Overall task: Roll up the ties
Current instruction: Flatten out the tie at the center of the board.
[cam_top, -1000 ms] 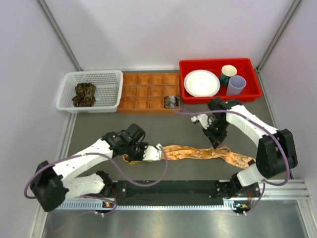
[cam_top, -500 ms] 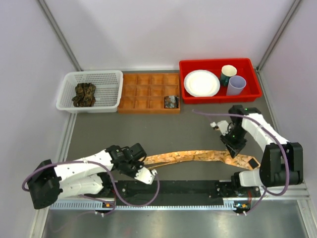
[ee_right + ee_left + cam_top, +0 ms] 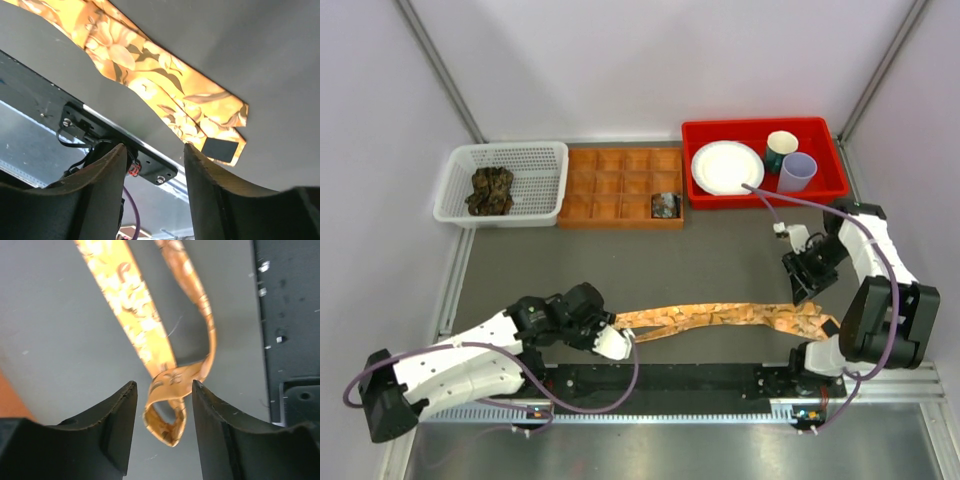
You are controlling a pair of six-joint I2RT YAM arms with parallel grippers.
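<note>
Top view: tan-orange tie [image 3: 720, 316] stretched flat between left gripper [image 3: 620, 343], at its folded middle, and right gripper [image 3: 808, 283], near its wide end. Left wrist: fingers [image 3: 117, 420] parted, looped tie middle between them, unclamped. Right wrist: fingers parted, holding nothing, wide end just beyond.

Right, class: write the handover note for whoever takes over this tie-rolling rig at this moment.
Left gripper: open, with the folded middle of the orange tie between its fingers.
Right gripper: open and empty, above the tie's wide end.
Done: one rolled dark tie sits in the near right compartment of the tray.
Left: the orange tie lies stretched out, unrolled. A bunched dark tie waits in the white basket.
</note>
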